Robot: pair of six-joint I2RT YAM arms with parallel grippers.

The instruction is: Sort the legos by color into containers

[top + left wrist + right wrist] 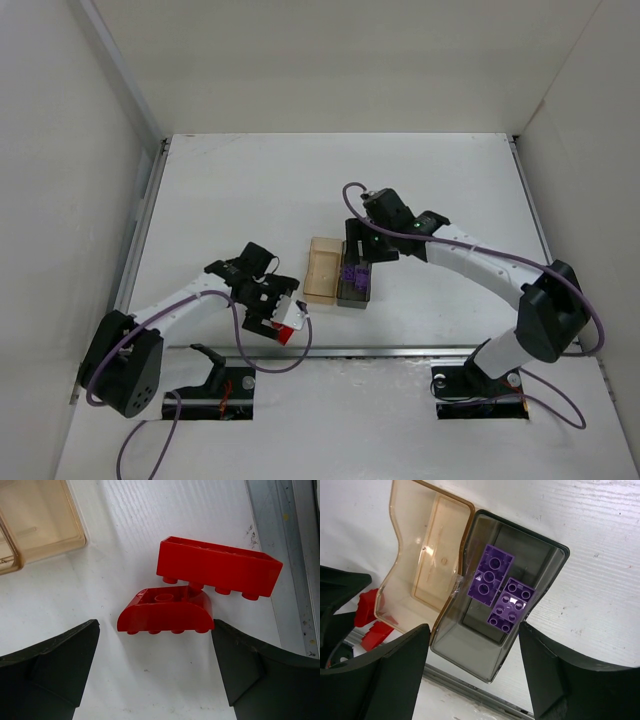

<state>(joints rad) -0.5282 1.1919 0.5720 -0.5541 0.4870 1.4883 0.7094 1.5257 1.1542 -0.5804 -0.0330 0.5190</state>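
White counter (pixel 300 180), walled in white on three sides; your two arms are bolted at its near edge. Nearest you: left tool (pixel 155 627), jaws spread wide and holding nothing, straddling a curved red brick (pixel 167 612) that lies on the counter. Just to the right of it, a rectangular red brick (pixel 217 570) with its studs turned toward the curved one, the two meeting or almost so. Farther out, your two containers, joined side to side: amber bin (pixel 432 545) to the left, smoky grey bin (pixel 540 570) to the right. Inside the grey bin, two purple bricks (pixel 491 574) (pixel 511 605), side by side. Right tool (pixel 474 630) hangs above that bin, jaws apart, gripping nothing.
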